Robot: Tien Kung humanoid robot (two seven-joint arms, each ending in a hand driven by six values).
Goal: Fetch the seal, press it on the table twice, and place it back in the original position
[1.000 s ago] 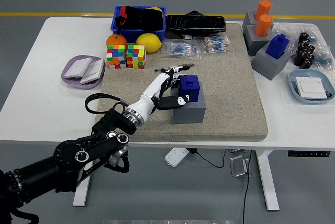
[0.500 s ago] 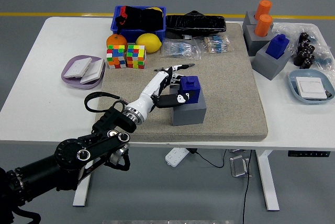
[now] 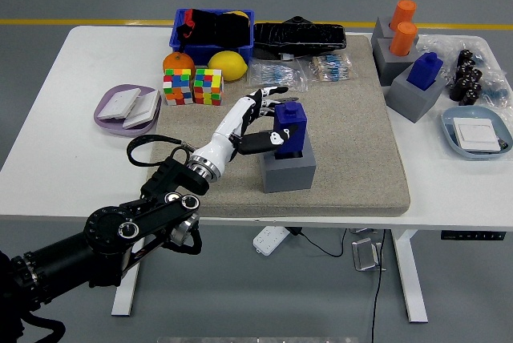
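Head view: the blue block-shaped seal (image 3: 289,128) was gripped upright by the left hand (image 3: 260,123), fingers clamped around it, bottom end partly in the grey square holder (image 3: 288,168) on the tabletop (image 3: 48,135). Its long axis was vertical, so a straight pull up was probably called for.

Left arm reaches in from the lower left; its hand (image 3: 268,125) has fingers curled in a grasp.

A robotics lab: a white worktop (image 3: 56,151) strewn with test props, on grey flooring with a yellow line (image 3: 80,22) behind the worktop.
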